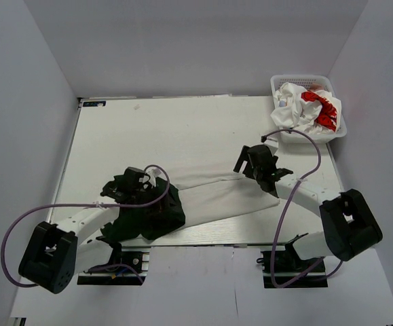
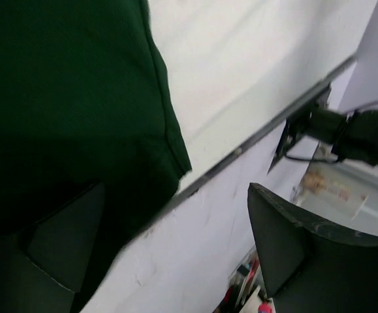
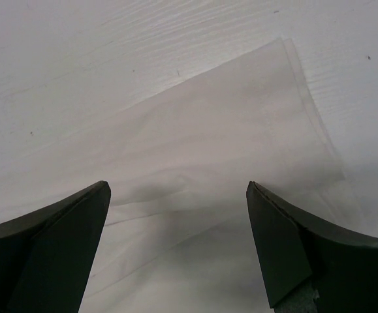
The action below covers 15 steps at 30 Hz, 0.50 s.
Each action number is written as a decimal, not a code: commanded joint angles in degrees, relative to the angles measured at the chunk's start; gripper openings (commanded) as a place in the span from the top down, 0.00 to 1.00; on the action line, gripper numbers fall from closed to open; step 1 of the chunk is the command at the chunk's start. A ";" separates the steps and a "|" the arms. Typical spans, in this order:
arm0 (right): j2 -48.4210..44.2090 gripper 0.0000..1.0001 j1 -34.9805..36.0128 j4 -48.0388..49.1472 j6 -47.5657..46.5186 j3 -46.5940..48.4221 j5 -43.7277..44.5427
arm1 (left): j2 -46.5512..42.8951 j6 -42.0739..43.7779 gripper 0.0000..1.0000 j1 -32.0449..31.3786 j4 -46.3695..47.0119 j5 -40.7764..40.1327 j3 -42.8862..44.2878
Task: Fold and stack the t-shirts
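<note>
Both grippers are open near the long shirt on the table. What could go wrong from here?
1. The green sleeve lies right at the table's near edge; a pull by the left gripper might drag it over.
2. The right gripper hangs open over the shirt's thin white end; it may pinch only the top layer, and the fold would open.

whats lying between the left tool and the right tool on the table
The white body of the green-sleeved t-shirt, laid out as a long band, runs from the left tool to the right tool. The top view shows it.
</note>
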 commanded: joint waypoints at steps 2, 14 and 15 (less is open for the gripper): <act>1.96 0.10 -2.79 0.16 -0.65 3.46 -2.89 | -4.21 1.98 0.00 -2.94 2.24 7.76 -3.31; 2.92 0.10 -7.63 8.86 -5.83 3.19 -11.41 | -0.90 3.13 0.00 -7.34 -9.50 -10.95 8.09; 3.45 0.10 -7.63 8.51 -6.36 3.72 -13.16 | 0.43 2.60 0.00 -7.34 -14.49 -15.03 10.02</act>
